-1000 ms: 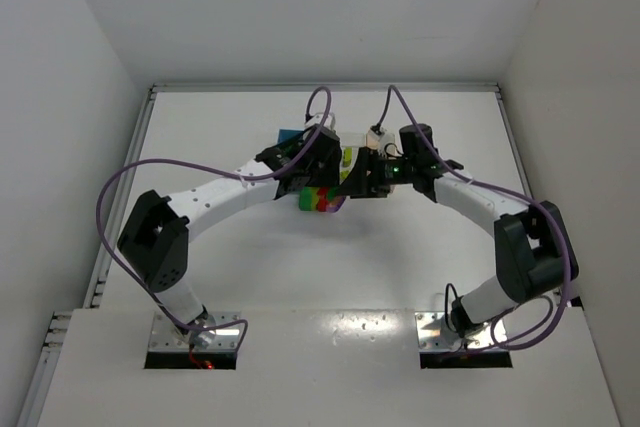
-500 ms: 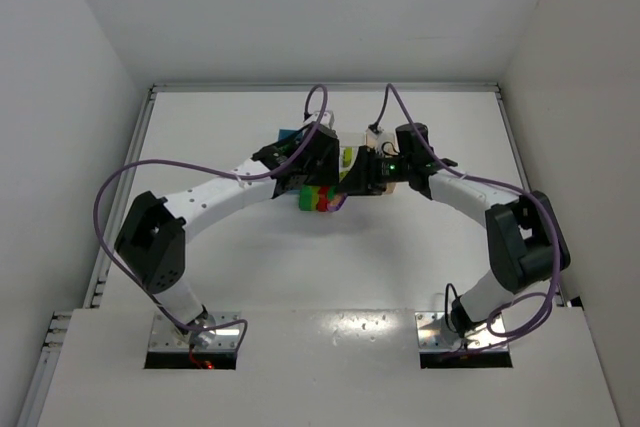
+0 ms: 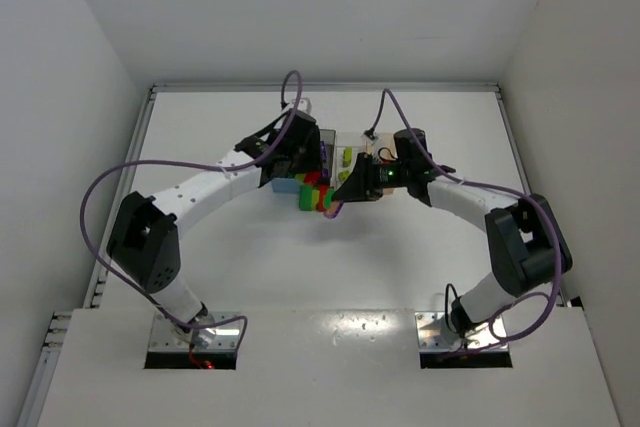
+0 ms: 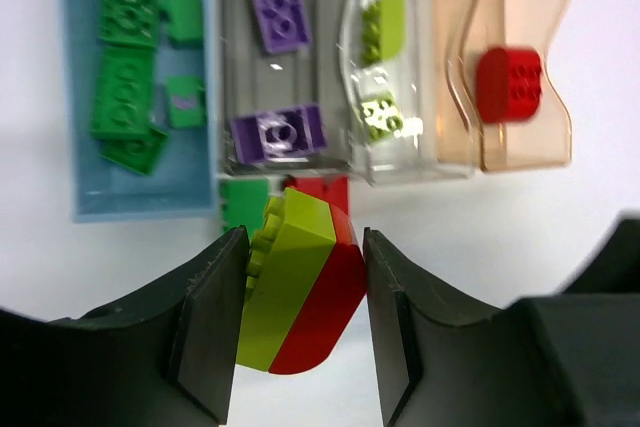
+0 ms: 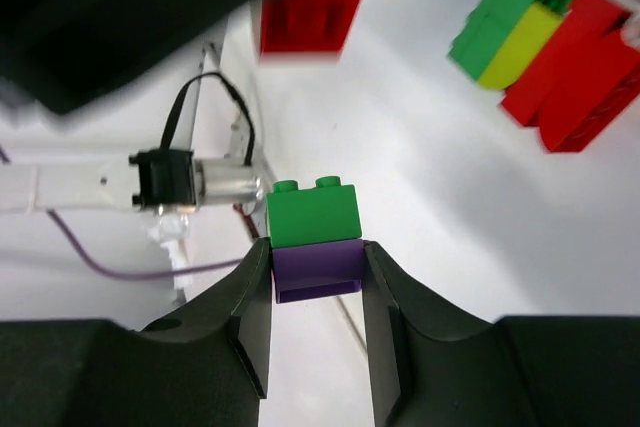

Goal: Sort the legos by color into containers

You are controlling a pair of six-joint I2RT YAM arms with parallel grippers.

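Left gripper [image 4: 303, 272] squeezes a yellow-green and red lego stack [image 4: 300, 307], and I see the row of bins [image 4: 250, 77] just past its fingertips. Right gripper [image 5: 315, 282] pinches a green and purple lego stack [image 5: 313, 232].

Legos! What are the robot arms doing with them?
They're sorting them by color. The left hand holds a yellow-green-and-red stack; the right hand holds a green-and-purple stack. Green bricks lie in the blue bin, purple bricks in the grey bin, yellow-green bricks in the clear bin, one red brick in the orange bin.
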